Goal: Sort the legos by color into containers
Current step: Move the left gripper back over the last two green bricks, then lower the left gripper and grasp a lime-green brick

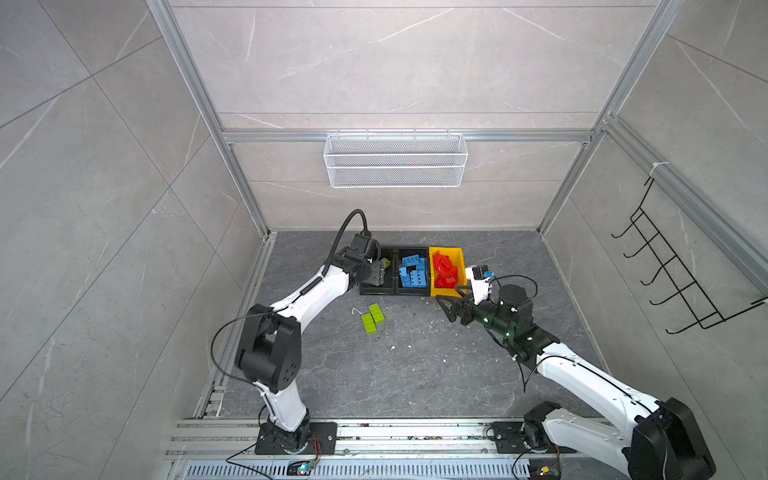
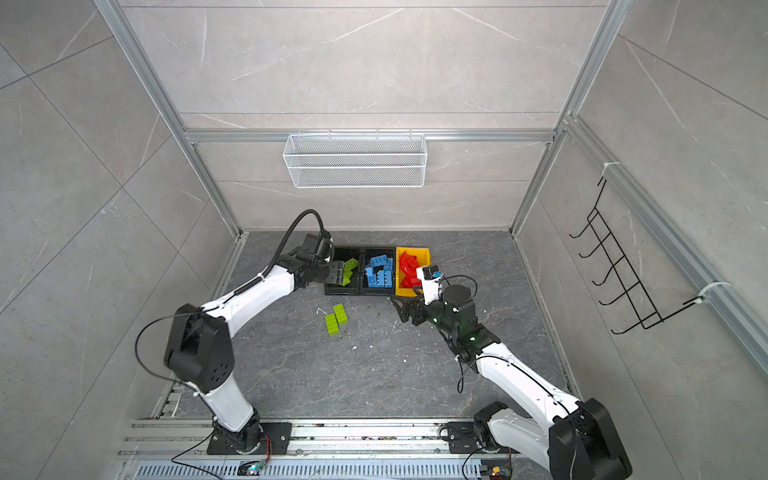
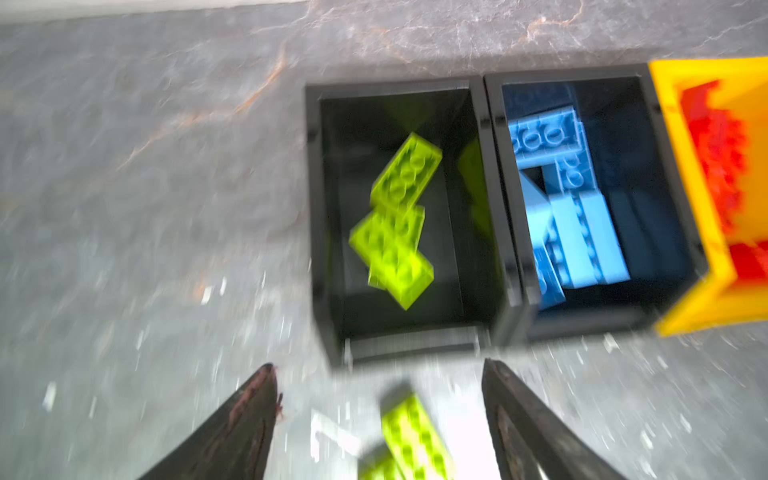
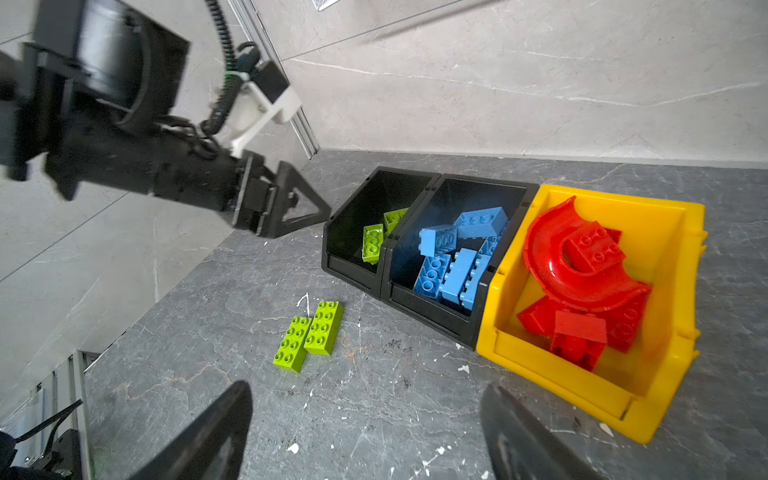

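Hovering at the black bin [image 1: 376,289] of green bricks [image 3: 399,220], my left gripper [image 3: 378,370] gapes empty; my right gripper [image 4: 368,388] hangs spread beside the yellow bin [image 4: 673,291].

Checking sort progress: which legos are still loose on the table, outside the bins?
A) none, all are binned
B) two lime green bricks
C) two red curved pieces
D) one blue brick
B: the two lime green bricks lie side by side on the table in front of the bins, while the blue bricks sit in the middle black bin and the red pieces in the yellow bin.
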You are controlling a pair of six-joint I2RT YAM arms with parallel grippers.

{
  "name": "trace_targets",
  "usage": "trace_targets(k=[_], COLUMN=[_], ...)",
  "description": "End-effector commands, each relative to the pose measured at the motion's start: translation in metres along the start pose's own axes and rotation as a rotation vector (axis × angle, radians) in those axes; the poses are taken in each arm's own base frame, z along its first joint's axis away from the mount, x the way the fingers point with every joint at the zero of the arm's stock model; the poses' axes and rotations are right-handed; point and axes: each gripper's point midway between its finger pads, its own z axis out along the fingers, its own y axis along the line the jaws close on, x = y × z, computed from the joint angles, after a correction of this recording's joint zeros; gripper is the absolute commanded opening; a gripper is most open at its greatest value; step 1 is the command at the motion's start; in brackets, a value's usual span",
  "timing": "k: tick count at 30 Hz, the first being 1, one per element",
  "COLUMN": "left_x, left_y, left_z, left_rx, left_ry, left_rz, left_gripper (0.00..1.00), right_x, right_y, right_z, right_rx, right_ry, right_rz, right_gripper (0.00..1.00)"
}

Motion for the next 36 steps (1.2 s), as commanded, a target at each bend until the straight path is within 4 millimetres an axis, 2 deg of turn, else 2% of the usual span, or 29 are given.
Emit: trace_targets(k=[1,5,8,15,25,30,36], left_x=[0.040,0.078,0.102,0.137,0.154,0.163,0.164], left_y=[0.004,-0.009,-0.009,-0.002,-0.011,-0.009,-0.011], left_z=[-0.016,-0.023,-0.020,-0.001,0.019,0.027,0.036], left_rx=[-0.046,-0.035,-0.073,-0.111,-0.081,-0.105,-0.106], left_ry=[0.064,0.107,0.168,0.237,0.261,0.298,0.308], left_rz=[-0.068,-0.067,-0.069,-0.101,-0.120,-0.102,-0.085], left_gripper=[0.80,0.80,0.80,0.79,0.76,0.74,0.70], right_x=[-0.009,-0.008,-0.006,-0.005,-0.001,-0.001,-0.002], right_y=[0.008,0.008,0.010,0.009,0.009,0.009,0.010], right_z=[0.002,0.003,0.004,0.006,0.008,0.008,0.008], right_rx=[-0.028,-0.030,-0.037,-0.039,-0.038,-0.036,-0.044], right_ry=[-0.002,0.002,0.006,0.014,0.026,0.028,0.034], right_rz=[-0.027,-0.031,-0.031,-0.033,-0.035,-0.036,-0.038], right_gripper=[0.87,0.87,0.87,0.87,0.87,0.87,0.87])
